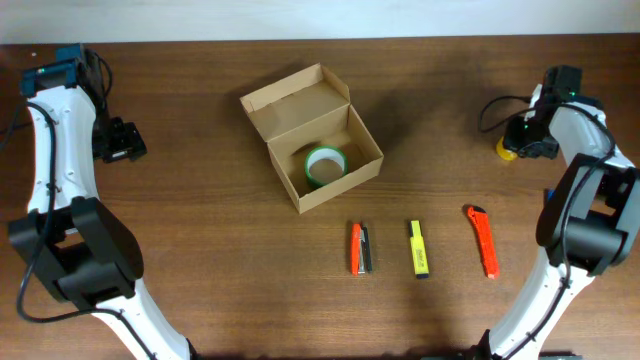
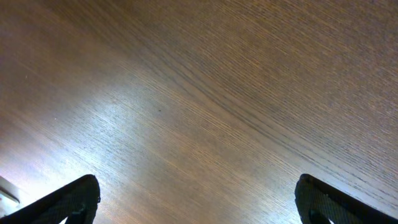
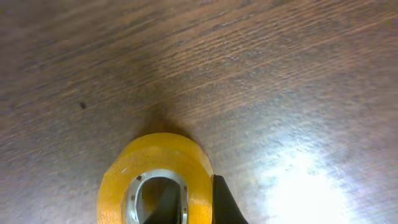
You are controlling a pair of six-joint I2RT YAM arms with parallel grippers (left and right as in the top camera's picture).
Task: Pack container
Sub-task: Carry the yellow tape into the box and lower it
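Note:
The brown cardboard box (image 1: 290, 100) stands open at table centre, its flap lid up at the back, with a green tape roll (image 1: 325, 162) inside. My right gripper (image 1: 522, 138) is at the far right. In the right wrist view it (image 3: 198, 205) is shut on a yellow tape roll (image 3: 155, 155), one finger through the hole and one outside the rim. The roll also shows in the overhead view (image 1: 507, 149). My left gripper (image 1: 122, 141) is at the far left, open and empty (image 2: 198, 199) over bare wood.
In front of the box lie an orange marker with a dark pen beside it (image 1: 360, 248), a yellow highlighter (image 1: 419, 249) and an orange box cutter (image 1: 482, 240). The table is dark brown wood (image 1: 200, 220).

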